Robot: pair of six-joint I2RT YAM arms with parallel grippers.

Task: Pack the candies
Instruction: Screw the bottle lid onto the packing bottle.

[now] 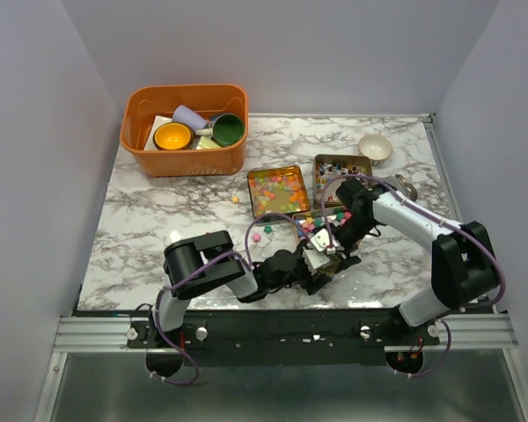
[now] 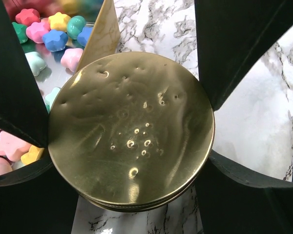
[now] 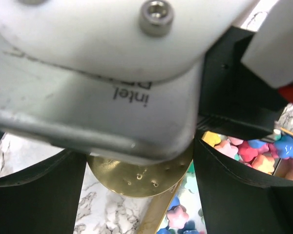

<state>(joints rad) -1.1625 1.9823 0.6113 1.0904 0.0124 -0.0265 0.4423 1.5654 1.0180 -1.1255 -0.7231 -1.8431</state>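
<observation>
The candies lie in three gold tins: pastel ones (image 1: 277, 189), dark wrapped ones (image 1: 339, 169) and bright star-shaped ones (image 1: 310, 225), which also show in the wrist views (image 2: 49, 36) (image 3: 254, 146). A few loose candies (image 1: 257, 236) lie on the marble. My left gripper (image 1: 321, 277) (image 2: 132, 126) is shut on a gold round lid (image 2: 132, 131) just in front of the bright tin's wall. My right gripper (image 1: 332, 248) (image 3: 139, 170) reaches over it. Its fingers (image 3: 224, 190) meet the lid (image 3: 136, 181) at both edges.
An orange basket (image 1: 185, 160) with cups and bowls stands at the back left. A small white bowl (image 1: 375, 147) and a round metal piece (image 1: 407, 186) sit at the back right. The left wrist's grey camera housing (image 3: 88, 73) blocks most of the right wrist view.
</observation>
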